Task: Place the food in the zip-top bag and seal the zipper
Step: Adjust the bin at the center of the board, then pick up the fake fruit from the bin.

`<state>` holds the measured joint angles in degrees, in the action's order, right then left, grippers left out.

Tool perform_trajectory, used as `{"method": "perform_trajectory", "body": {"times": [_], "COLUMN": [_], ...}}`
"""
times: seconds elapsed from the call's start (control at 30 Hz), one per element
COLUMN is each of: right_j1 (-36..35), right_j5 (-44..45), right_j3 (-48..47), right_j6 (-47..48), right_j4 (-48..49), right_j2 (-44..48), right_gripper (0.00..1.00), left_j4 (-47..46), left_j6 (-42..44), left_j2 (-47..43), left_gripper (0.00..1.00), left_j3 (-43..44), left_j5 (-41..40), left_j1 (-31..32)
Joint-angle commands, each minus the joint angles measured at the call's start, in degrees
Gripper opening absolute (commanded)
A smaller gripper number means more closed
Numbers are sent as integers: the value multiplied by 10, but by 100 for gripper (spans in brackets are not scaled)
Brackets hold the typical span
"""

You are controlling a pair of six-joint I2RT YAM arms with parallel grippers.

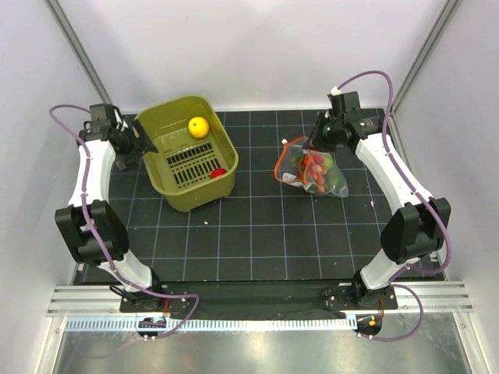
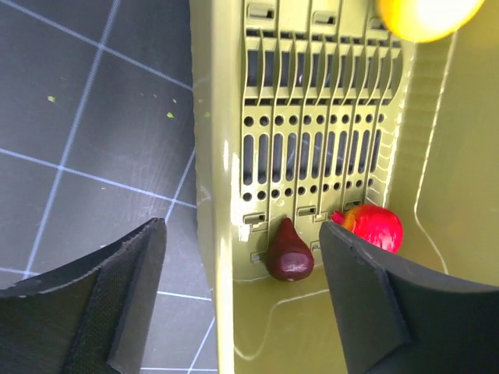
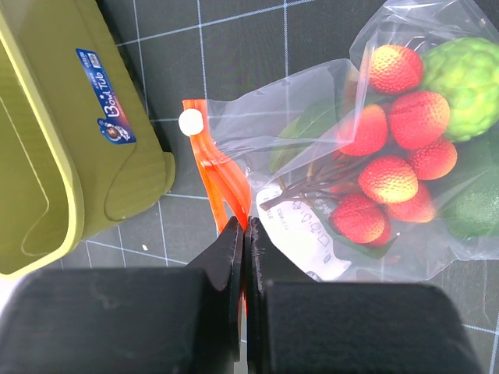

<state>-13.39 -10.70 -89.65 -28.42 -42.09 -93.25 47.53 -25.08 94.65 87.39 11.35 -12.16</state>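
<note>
The bag [image 1: 316, 173] was held up over the desk [image 1: 257, 226], to the right of the green basket [image 1: 168, 118] and apart from it. Its mouth was turned toward the basket, which probably kept the carry short. Most of the food was already inside: a cluster of red fruits [image 3: 390, 179] and a knobbly green one [image 3: 468, 74].

The right pincer [image 3: 244, 226] was clenched on the orange zipper [image 3: 214, 167], its fingers pressed together with the strip caught between them, a little way from the small white slider [image 3: 189, 121]. That hold looked meant to pin the mouth in place for the last pieces, though I could not tell whether the mouth stood open.

Three pieces lay in the basket, not yet bagged. The yellow ball [image 1: 198, 127] was toward the far end. A red piece [image 2: 374, 226] and a dark red pear-shaped piece [image 2: 289, 251] sat side by side on the slotted floor at the other end.

The left pincer [image 2: 242, 234] was spread wide and empty. It straddled the basket's side wall [image 2: 210, 156], one finger over the desk and the other over the inside, apparently touching nothing. It seemed to be lining up for the dark red piece.
</note>
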Motion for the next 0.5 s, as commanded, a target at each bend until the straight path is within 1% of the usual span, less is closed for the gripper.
{"method": "perform_trajectory", "body": {"times": [0.0,0.03,0.1,0.13,0.2,0.23,0.27,0.33,0.37,0.4,0.43,0.47], "right_j1": [-2,-3,-3,-3,-3,-3,-3,-3,-3,-2,-3,-3], "right_j5": [-6,-6,-8,-10,-12,-13,-15,-17,-20,-21,-23,-27], "right_j3": [-4,-5,-8,-8,-6,-6,-4,-1,-2,-1,-2,-3], "right_j6": [8,8,9,8,9,7,8,7,4,5,5,4], "right_j4": [8,9,6,6,7,8,10,12,13,16,17,17], "right_j2": [19,18,17,16,15,15,15,15,15,14,13,13], "right_gripper": [1,1,1,1,1,1,1,1,1,1,1,1], "left_j4": [-3,-4,-9,-16,-32,-52,-59,-60,-42,-25,-10,20], "left_j6": [-7,-8,-1,6,35,43,51,62,60,57,58,61], "left_j2": [-61,-69,-89,-94,-110,-112,-110,-91,-77,-42,-24,14], "left_gripper": [84,84,84,84,84,85,88,89,89,89,89,89], "left_j3": [25,30,40,44,49,50,51,66,75,101,114,139], "left_j5": [-49,-73,-96,-109,-138,-141,-136,-125,-114,-93,-73,-46], "left_j1": [21,29,60,89,116,160,174,197,200,202,203,204]}}
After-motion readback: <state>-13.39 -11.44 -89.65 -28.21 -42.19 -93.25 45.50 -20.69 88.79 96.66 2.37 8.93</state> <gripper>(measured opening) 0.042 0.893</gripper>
